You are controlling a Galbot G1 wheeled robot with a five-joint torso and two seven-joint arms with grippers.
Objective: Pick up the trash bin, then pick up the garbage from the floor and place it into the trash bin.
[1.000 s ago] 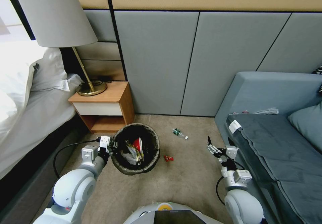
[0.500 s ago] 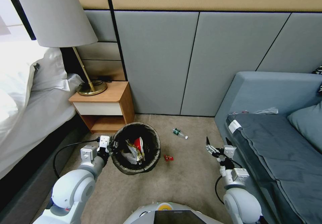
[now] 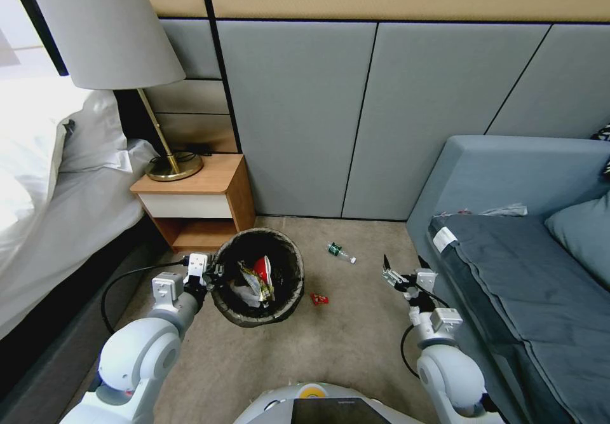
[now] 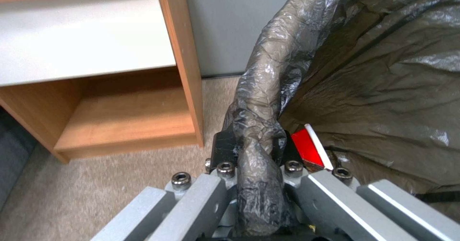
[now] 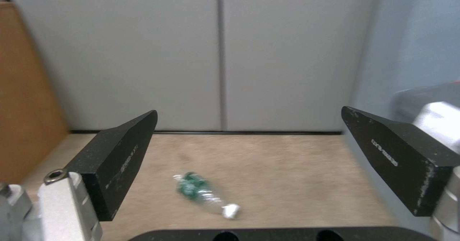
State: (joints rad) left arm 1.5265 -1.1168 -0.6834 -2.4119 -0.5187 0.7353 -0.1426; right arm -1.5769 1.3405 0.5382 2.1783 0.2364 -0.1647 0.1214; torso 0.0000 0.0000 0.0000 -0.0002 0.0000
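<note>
Your bin [image 3: 257, 278] sits before the nightstand [image 3: 197, 205], wrappers [image 3: 254, 281] in it. Right of it on the floor [image 3: 356, 341] lie a packet [image 3: 319, 299] and, farther back, a bottle [image 3: 340, 253].

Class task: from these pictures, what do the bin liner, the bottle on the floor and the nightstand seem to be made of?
Bin liner: thin plastic film, apparently; glossy and crinkled.
Bottle: probably clear plastic; see-through body, green label.
Nightstand: wood or wood-look laminate; warm grained panels, white drawer front.

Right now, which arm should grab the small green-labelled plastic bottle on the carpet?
Probably right: the right gripper is open, empty, facing the green-labelled plastic bottle. The left gripper is clamped on the bag-lined bin's rim.
</note>
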